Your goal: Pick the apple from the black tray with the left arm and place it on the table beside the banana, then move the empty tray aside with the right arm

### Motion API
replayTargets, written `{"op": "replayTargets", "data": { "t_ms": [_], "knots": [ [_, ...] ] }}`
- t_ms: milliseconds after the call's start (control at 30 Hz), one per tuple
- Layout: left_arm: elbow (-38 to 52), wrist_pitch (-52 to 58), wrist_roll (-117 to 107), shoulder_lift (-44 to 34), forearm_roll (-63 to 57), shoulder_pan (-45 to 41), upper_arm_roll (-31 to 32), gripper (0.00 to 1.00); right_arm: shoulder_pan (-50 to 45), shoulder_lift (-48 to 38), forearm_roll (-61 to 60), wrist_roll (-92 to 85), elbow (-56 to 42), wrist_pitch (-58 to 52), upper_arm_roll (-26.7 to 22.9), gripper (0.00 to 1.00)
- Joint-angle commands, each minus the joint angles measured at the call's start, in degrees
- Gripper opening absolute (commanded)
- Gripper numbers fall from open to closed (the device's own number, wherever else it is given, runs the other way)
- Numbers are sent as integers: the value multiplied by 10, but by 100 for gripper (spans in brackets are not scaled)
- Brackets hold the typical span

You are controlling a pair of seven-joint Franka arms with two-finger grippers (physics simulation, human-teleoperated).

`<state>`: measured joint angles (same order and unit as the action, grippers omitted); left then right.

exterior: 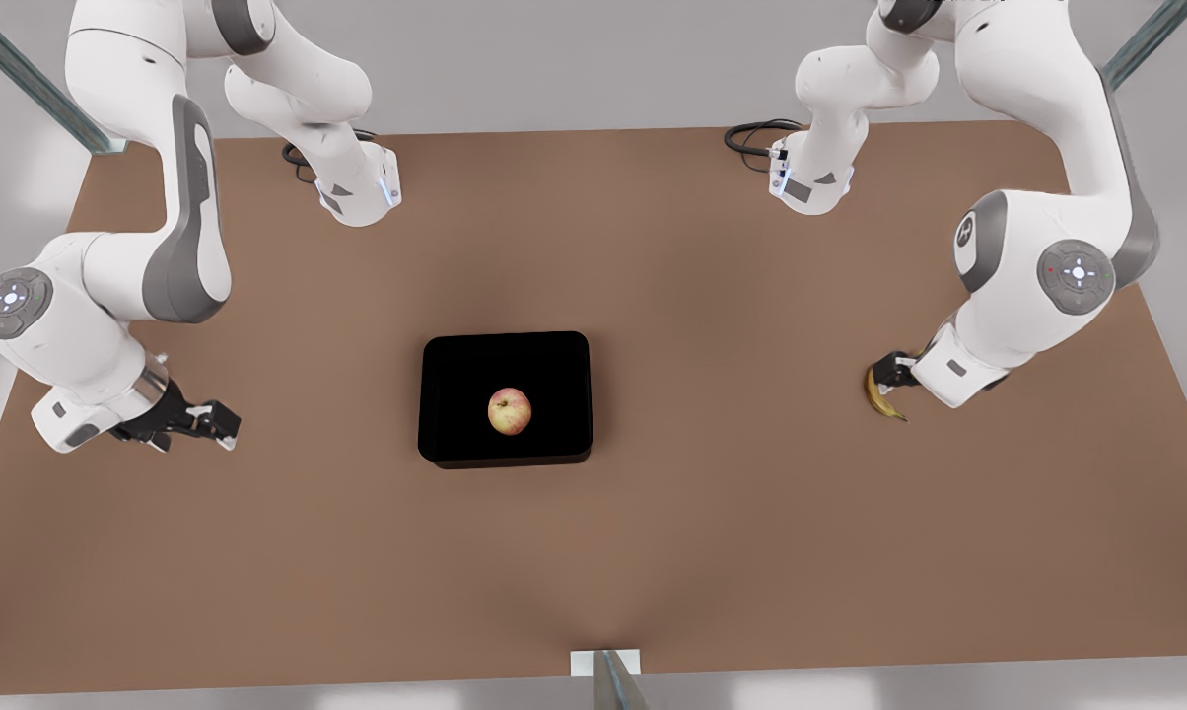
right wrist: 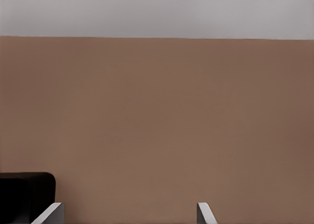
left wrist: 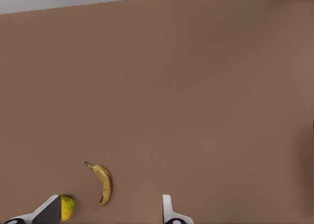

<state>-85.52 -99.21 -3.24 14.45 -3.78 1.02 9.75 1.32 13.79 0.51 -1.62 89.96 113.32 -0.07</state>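
Brown and matte, the wide flat surface (exterior: 653, 552) carries everything I see from the front view. A matte black rectangular tray (exterior: 455, 394) with rounded corners lies mid-surface, and the round yellowish apple with a red blush (exterior: 510, 411) sits inside it. The right hand (exterior: 221, 424) hangs at the front view's left, its fingers pointing toward the tray and well apart from it. The left hand (exterior: 889, 373) hangs at the front view's right, with the slim curved yellow banana (exterior: 884, 399) peeking out just beside it.

From the left wrist view, the left hand (left wrist: 110, 216) is released, fingertips (left wrist: 168, 209) spread wide. The banana (left wrist: 104, 184) lies on the surface (left wrist: 196, 87) just ahead of them, and a small yellow-green citrus (left wrist: 67, 207) sits partly behind one fingertip.

From the right wrist view, the right hand (right wrist: 127, 216) is released too, fingertips (right wrist: 203, 213) apart over bare surface (right wrist: 157, 111), with a corner of the tray (right wrist: 27, 194) beside one fingertip.
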Motion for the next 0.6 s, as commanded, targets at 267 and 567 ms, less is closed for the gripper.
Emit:
{"op": "replayTargets", "data": {
  "t_ms": [267,567],
  "knots": [
    [169,-146,-594,234,-97,-350,14,100,-1,5,-1,-3,-1,14,2,100],
    [406,-303,-750,458,-115,-513,-61,100,0,6,-1,-3,-5,13,0,100]
  ]
}}
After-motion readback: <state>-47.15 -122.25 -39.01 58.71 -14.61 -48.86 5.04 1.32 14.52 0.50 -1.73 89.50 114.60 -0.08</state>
